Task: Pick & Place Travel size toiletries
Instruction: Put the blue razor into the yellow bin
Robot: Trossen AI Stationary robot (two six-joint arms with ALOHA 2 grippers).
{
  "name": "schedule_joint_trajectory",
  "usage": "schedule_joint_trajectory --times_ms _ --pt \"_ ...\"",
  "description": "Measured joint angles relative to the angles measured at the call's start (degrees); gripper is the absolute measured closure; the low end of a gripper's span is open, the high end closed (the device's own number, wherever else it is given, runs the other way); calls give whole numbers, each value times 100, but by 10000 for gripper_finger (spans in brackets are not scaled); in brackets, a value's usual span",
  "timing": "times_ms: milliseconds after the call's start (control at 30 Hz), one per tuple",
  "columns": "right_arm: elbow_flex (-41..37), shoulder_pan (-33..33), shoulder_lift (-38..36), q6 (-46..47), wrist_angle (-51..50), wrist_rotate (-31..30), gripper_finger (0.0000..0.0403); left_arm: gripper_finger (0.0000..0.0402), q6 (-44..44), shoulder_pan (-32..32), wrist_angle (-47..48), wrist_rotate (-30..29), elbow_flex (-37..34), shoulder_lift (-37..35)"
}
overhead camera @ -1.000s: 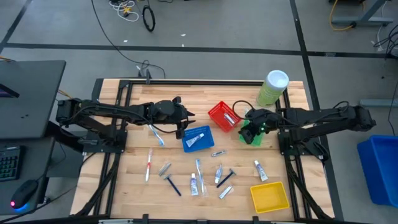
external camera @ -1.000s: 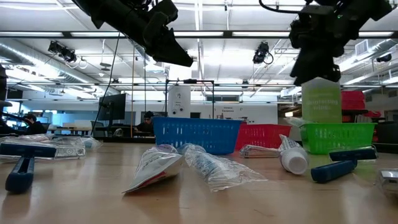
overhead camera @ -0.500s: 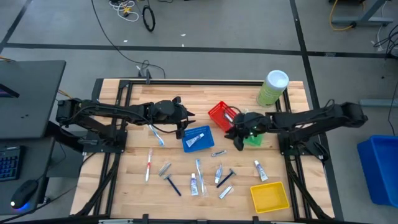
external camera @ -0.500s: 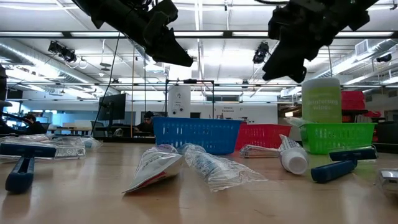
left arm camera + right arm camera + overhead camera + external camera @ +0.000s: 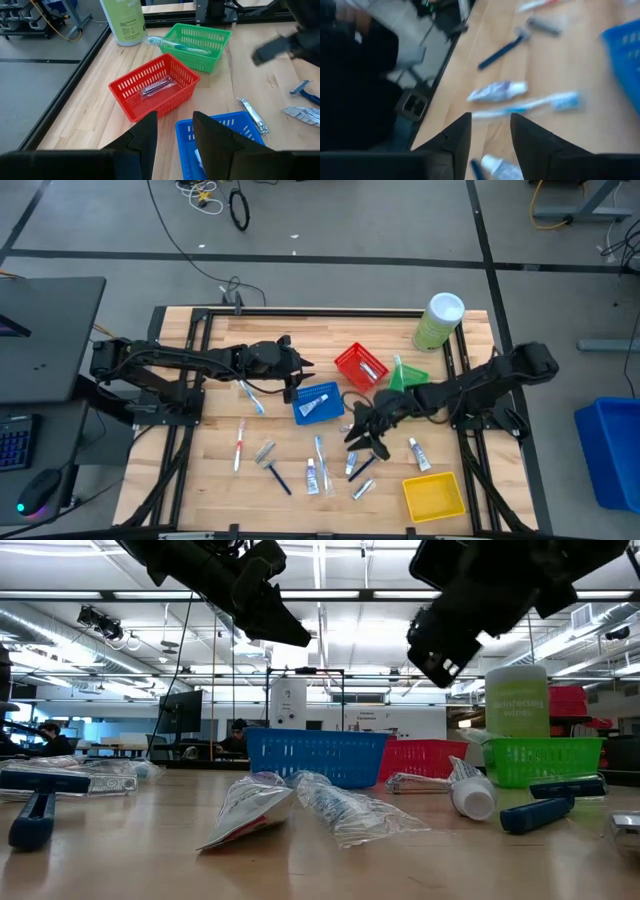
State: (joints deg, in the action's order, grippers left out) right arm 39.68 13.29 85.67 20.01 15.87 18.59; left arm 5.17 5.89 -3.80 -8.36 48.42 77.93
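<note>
Travel-size toiletries lie scattered on the wooden table: a white tube [image 5: 497, 91], a pale blue toothbrush [image 5: 530, 105], a dark blue razor [image 5: 502, 50], and more tubes [image 5: 312, 475] and razors [image 5: 272, 463] toward the near edge. My right gripper [image 5: 358, 435] hovers open and empty above these items, which show past it in the right wrist view [image 5: 490, 137]. My left gripper [image 5: 297, 380] waits open and empty above the far edge of the blue basket [image 5: 225, 132]. A toothbrush [image 5: 175, 46] lies in the green basket [image 5: 215, 37], and a wrapped item [image 5: 157, 87] lies in the red basket [image 5: 132, 100].
A yellow basket [image 5: 433, 495] sits at the near right corner. A tall pale-green cylinder with a white lid [image 5: 438, 320] stands at the far right. A toothbrush [image 5: 250, 395] and a red-handled one [image 5: 240, 445] lie on the left part of the table. Black frame rails run along both sides.
My right arm has swung away from the green basket toward the table's near edge and left, and now hangs over the loose items in the middle. The green basket, with a toothbrush in it, now shows partly uncovered. The left arm has kept still.
</note>
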Motion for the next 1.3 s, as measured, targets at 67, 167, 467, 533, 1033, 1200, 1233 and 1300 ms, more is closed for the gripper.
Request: schedule_joint_trajectory --times_ms 67,167,467,533,1033,1200,1233,1300 --pt "4 193 118 -150 -35 12 250 270 -2 0 0 0 0 0" --pt "292 460 235 -299 -450 8 245 270 -48 -1 -2 0 0 0" --pt "1832 1267 638 -780 -3280 -1192 247 270 -538 -2 0 2 0 0" --pt "1907 1444 780 -737 -3427 -1424 245 270 -818 -2 10 34 0 0" --pt "1897 1724 1932 -698 -3746 -2614 253 270 -1645 -276 -48 48 -174 2" --pt "1897 1724 1979 -745 -3738 -2743 256 270 -1696 -413 14 42 -184 2" --pt "1897 1724 1978 -786 -3743 -2725 260 270 -1696 -435 -4 43 -184 2" --pt "1851 1724 1974 -893 -3694 -2571 277 270 -1696 -472 -5 42 -184 2"
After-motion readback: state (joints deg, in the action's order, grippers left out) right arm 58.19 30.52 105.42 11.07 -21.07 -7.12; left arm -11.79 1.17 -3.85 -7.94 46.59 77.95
